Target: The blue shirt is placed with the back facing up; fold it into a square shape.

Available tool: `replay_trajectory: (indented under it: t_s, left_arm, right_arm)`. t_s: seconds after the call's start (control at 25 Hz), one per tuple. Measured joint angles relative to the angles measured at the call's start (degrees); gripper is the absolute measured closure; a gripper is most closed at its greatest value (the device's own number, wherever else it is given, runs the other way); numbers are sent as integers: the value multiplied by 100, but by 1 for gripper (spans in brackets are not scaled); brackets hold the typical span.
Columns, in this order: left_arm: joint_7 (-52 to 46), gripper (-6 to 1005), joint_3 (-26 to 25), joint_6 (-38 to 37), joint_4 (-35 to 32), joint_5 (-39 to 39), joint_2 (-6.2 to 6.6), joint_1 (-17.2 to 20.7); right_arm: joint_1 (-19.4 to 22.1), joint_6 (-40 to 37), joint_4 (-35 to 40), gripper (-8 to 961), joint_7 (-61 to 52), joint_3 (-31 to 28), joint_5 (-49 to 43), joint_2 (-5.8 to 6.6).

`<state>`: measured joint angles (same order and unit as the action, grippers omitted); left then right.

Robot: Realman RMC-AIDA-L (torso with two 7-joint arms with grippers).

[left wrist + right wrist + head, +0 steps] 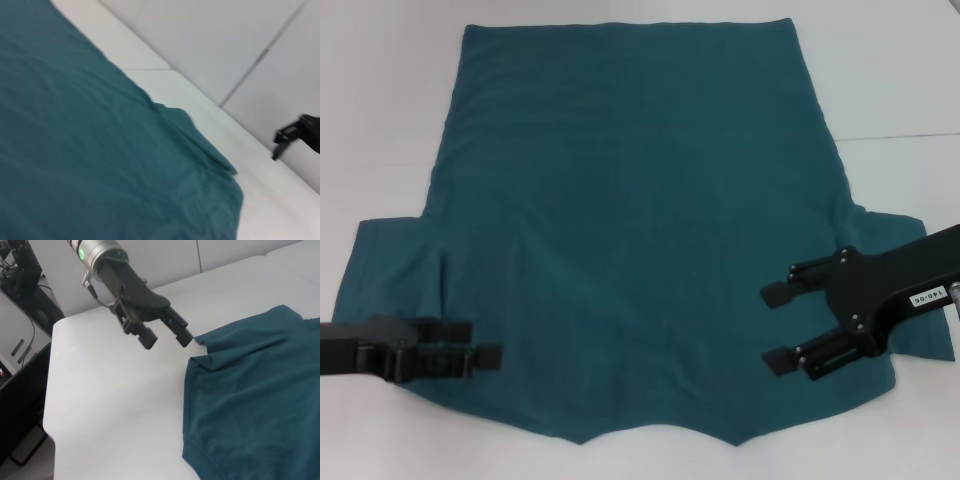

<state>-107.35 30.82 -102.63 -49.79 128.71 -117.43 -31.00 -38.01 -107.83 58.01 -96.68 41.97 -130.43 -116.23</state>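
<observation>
1. Here, your right gripper (778,328) has its jaws spread wide, one finger well apart from the other, and nothing sits between them. You can see it hovering over the shirt's right side, near the right sleeve, with the fingertips pointing inward toward the middle of the cloth.
2. Your left gripper (487,343) has its jaws parted by a smaller gap, and they grip nothing either. From the right wrist view you can see this same gripper (166,338) raised above the table, its fingertips close to the left sleeve but, as far as you can tell, not touching it.
3. The blue shirt (640,230) lies spread flat with its plain side up, covering most of the middle of the table. Its hem runs toward the far edge, and its collar end and both sleeves lie toward the near edge, closest to you.
4. The left sleeve shows a small raised fold where it meets the body.
5. The white table (390,120) shows bare along the left, right and far edges around the cloth.
</observation>
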Motion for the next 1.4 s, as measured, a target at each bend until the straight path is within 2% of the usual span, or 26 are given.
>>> replay_trajectory:
  t_s: [0.28,0.48,0.68,0.8,1.24,1.4]
  left_arm:
    - [-1295,124,12,224,-684,137,-19,79]
    - [-2253,124,22,853,-1092,934,-36,129]
    - [-2464,124,63,1315,-1071,1441,-68,124]
    - [-2686,124,64,1735,-1124,1881,-152,136]
    - [-2919,125,89,2494,-1085,2493,-304,111]
    - [-3048,125,286,2734,-1048,2580,-348,108]
  right_arm:
    - [-42,-31,8,38,-4,8,-7,-7]
    - [-76,-44,9,38,-51,24,-28,-11]
    - [-105,-46,9,38,-108,92,-36,-17]
    - [-133,-46,9,39,-198,158,-36,-22]
    - [-272,-48,9,39,-347,233,-33,-40]
    - [-306,-53,15,39,-370,262,-32,-40]
